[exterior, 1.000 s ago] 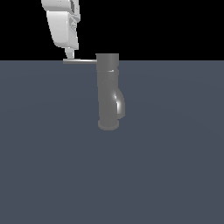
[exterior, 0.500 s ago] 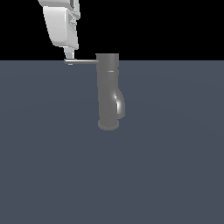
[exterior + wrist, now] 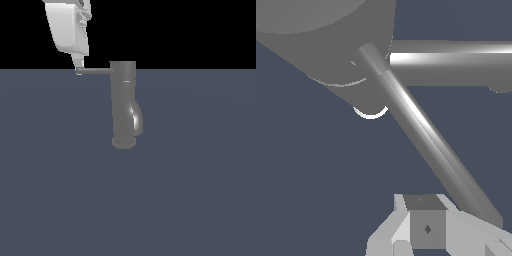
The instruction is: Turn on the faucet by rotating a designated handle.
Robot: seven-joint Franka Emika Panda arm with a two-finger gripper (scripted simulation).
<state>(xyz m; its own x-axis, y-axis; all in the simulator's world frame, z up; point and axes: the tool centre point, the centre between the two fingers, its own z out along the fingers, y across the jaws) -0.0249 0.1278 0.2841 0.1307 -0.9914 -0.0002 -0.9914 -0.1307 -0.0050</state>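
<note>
Exterior view: the faucet (image 3: 123,107) stands upright on the flat dark blue-grey surface (image 3: 190,200), slightly toward the exterior view's left of centre. It is a dull grey metallic cylinder with a round flared base, a short curved spout bulging toward the exterior view's right, and a cap section on top. The handle (image 3: 95,71), a thin straight grey rod, projects level from the cap toward the exterior view's left. The white gripper (image 3: 78,70) hangs from above with its tip at the rod's free end, apparently touching it; contact so far from the cap would give the longest lever for swinging the rod about the faucet's axis. Wrist view: the handle (image 3: 431,145) runs from the cap to a point just beside the gripper (image 3: 428,227). Whether the claw is released or clenched cannot be told; nothing shows it grasping the rod.
</note>
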